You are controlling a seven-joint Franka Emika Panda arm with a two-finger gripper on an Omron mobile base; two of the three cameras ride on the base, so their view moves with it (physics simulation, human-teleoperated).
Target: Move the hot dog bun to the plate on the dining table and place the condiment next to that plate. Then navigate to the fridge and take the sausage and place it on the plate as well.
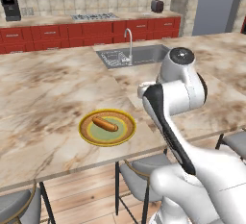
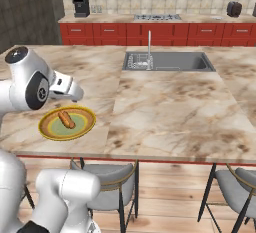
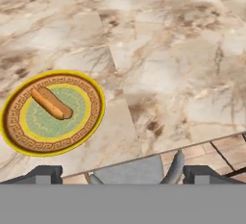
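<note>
Lying on the plate (image 3: 19, 141), the hot dog bun (image 3: 51, 103) shows whole; the hand (image 3: 123, 175), tips cut off, gapes empty.

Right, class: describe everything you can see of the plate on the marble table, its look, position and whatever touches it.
The plate is round and shallow, with a yellow rim, a brown ring bearing a pale key pattern, and a green centre edged in yellow. It lies flat on the dining table, close to the near edge and well short of the sink. The hot dog bun, orange-tan with rounded ends, lies diagonally on the centre. Nothing else touches the plate.
</note>
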